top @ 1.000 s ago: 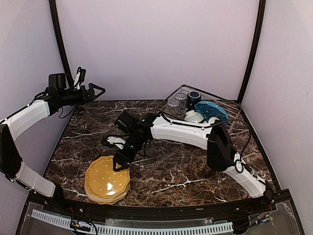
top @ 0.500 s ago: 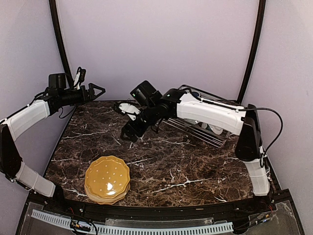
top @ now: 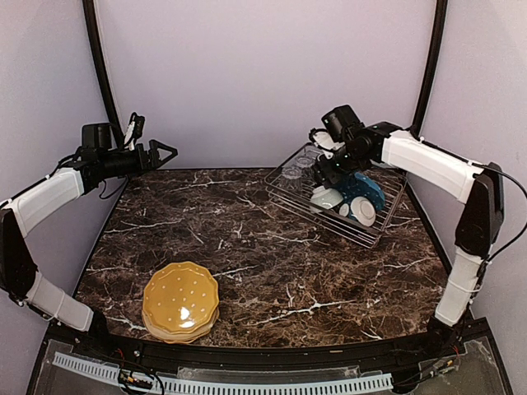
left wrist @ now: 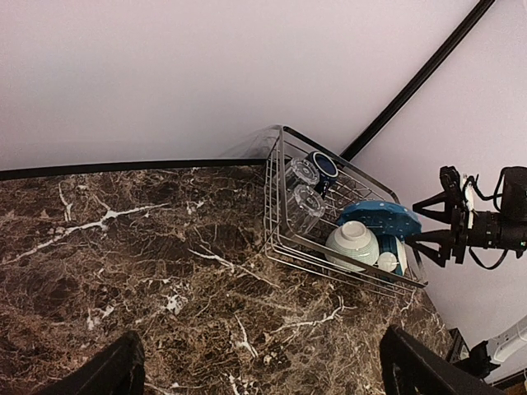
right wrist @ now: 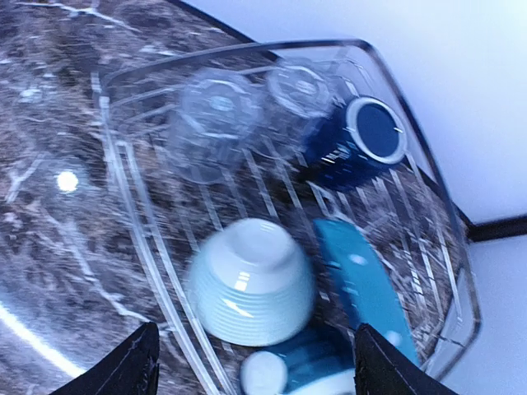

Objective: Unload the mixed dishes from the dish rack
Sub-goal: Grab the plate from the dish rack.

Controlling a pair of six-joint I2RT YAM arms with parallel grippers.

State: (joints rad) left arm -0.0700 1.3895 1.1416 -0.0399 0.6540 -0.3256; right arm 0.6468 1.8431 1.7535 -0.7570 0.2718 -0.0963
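The left arm (top: 49, 193) and right arm (top: 428, 160) have smooth white shells on their long links, joined by black joint housings (the right one's elbow is a bulky black block), and a thin black cable (top: 519, 191) hangs in a loose loop beside the right arm's shell. The left gripper (top: 155, 136) and right gripper (left wrist: 414, 220) are all black, each finger an open triangular frame; close up, the fingers (right wrist: 128, 366) look matte, dark and blunt

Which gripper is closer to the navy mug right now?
Right. The right gripper hovers open over the dish rack holding the navy mug; the left gripper is raised at the table's far left corner, well away.
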